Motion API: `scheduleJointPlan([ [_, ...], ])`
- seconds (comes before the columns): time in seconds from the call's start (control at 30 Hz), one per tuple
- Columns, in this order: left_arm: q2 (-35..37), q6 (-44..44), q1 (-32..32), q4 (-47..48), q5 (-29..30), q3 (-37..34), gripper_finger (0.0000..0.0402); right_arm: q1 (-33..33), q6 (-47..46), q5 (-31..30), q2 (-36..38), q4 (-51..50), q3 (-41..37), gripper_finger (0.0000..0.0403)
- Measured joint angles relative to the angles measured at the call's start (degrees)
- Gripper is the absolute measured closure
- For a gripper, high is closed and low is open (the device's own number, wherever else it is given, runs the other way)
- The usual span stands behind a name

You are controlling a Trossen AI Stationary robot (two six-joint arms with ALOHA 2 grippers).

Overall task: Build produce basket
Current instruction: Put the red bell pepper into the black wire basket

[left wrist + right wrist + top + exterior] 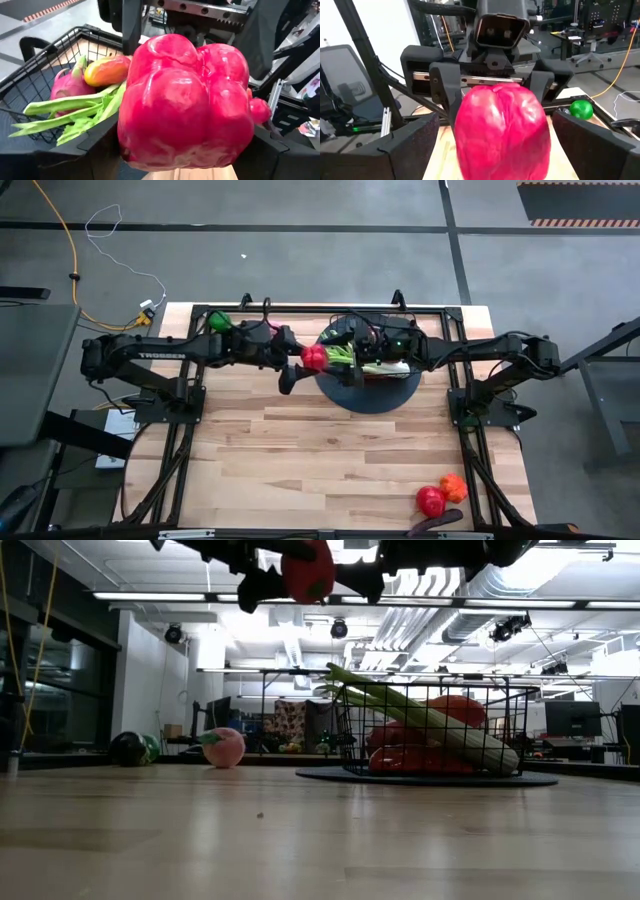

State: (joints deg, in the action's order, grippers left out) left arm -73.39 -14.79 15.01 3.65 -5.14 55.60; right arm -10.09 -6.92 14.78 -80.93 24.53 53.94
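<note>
My left gripper (303, 361) is shut on a red bell pepper (315, 358), high above the table at the left rim of the black wire basket (372, 332); the pepper also shows in the low view (308, 572). My right gripper (502, 145) is open over the basket, one finger on each side of the pepper (502, 130), with a gap on both sides. The basket stands on its dark round disc base (370, 398). In it lie pale green celery (430, 720), a pink dragon fruit (70, 85), an orange-red fruit (106, 71) and red pieces (420, 758). My left gripper pinches the red pepper by its two opposite sides (127, 145) between its two fingers (87, 152). The fingers come level from the table's left. The pepper is lifted clear, well above the table and the basket's rim.
A green round piece (218, 321) and a pink fruit (224, 748) lie at the far left of the table. A red round piece (431, 500), an orange one (454, 486) and a dark eggplant (435, 523) lie at the near right edge.
</note>
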Motion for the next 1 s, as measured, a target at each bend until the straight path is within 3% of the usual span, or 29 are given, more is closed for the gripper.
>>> scheduleJointPlan([
  [0.13,-1.6,0.3,0.0,-0.7,-2.8,0.1,0.0115,0.0,1.7,0.2,0.0,-1.0,0.0,0.0022],
  [0.63,-6.6,3.0,0.0,-6.8,-1.8,0.0,0.0115,0.0,1.7,0.4,0.0,-6.0,0.0,0.0029],
  [1.0,-6.6,4.3,0.4,-6.9,-1.3,0.0,0.0114,0.0,1.9,0.2,0.0,-6.2,0.0,0.014],
])
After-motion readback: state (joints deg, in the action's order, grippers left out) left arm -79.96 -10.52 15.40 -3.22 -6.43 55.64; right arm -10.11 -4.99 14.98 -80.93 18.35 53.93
